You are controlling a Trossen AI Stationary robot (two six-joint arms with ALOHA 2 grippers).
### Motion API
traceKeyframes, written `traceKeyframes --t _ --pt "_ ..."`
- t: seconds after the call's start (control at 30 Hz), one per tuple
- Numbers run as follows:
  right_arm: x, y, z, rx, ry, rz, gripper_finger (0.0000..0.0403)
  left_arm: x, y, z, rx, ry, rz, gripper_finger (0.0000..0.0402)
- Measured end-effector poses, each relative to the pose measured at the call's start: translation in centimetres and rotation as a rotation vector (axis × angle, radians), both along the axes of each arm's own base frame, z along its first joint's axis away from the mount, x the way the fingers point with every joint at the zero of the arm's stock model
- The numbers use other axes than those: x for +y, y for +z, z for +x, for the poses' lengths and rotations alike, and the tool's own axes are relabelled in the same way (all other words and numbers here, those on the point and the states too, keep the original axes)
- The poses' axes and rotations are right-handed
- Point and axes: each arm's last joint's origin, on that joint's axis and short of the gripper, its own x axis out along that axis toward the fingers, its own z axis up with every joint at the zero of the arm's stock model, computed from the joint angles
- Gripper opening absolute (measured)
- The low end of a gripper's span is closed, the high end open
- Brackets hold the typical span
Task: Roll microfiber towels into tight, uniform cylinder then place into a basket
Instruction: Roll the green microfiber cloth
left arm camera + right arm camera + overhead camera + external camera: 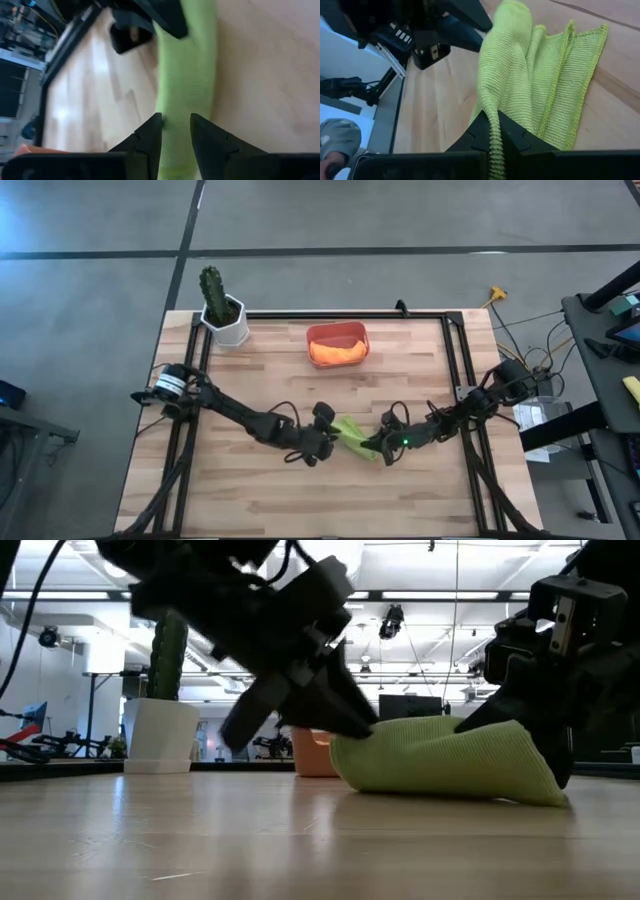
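The lime green towel (352,434) lies bunched into a short loose roll on the middle of the table, between my two grippers. My left gripper (333,443) is at its left end, and its fingers are part open just above the cloth. My right gripper (377,448) is shut on its right end (492,126). The orange towel (337,353) lies inside the red basket (338,328) at the far middle. In the low view the green towel (450,762) rests on the tabletop along its underside. My left gripper is part open over the roll's left end (176,137). It comes slanting down from the table's left, and the fingers point along the roll. That end rests on the table. My right gripper pinches a raised fold at the towel's right end (493,142) between its shut fingers, slanting down from the table's right. Several loose layers with their hemmed edges (560,75) spread on the wood beside the fold.
A white pot with a green cactus (225,310) stands at the far left corner. A black frame rail (330,314) borders the table's far edge and sides. Bare wood lies in front of the towel toward the near edge.
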Motion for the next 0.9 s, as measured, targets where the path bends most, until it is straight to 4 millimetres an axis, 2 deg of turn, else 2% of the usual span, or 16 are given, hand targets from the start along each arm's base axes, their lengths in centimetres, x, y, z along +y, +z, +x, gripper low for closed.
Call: traceKeyframes --t 0.2,0.43,0.57,0.73,0.9 --pt "0.0 0.0 -0.1 -0.001 -0.015 0.003 0.0009 -0.5 -1.0 -1.1 0.021 -0.004 -0.010 0.0086" --pt "0.2 0.1 0.1 -0.006 -0.023 0.000 0.0009 -1.1 -0.8 -0.6 -0.064 -0.031 -0.013 0.0086" --pt "0.3 0.1 0.1 -0.008 -0.021 0.001 0.0009 -0.5 0.1 0.2 -0.142 -0.030 -0.021 0.0086" --pt "0.3 0.1 0.1 -0.010 -0.019 0.002 0.0009 0.7 0.4 0.8 -0.153 -0.063 -0.064 0.0086" --pt "0.7 0.1 -0.1 -0.010 -0.001 0.000 0.0009 1.8 -0.8 0.3 -0.050 -0.036 -0.047 0.0086"
